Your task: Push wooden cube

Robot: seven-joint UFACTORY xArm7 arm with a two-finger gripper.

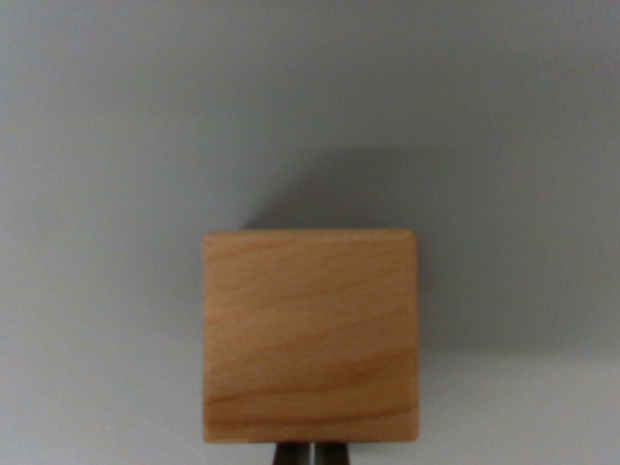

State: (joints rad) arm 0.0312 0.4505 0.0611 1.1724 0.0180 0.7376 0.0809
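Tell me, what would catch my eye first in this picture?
The wooden cube dominates, sitting low and centred in the wrist view on a plain grey surface, its grain clearly visible. A soft shadow falls behind it, toward the upper right. At the bottom edge, just below the cube, the dark fingertips of the gripper peek in, close together.

Soft, even light fills the wrist view, moderately bright, with no glare or hot spots. The grey surface (116,145) darkens slightly toward the upper corners and looks paler along the lower edge. The wooden cube (310,334) casts a diffuse shadow up and to the right, suggesting light from the lower left. The picture is mildly soft overall; the cube's grain reads, but its edges blur, and the dark gripper (312,453) at bottom centre is out of focus.
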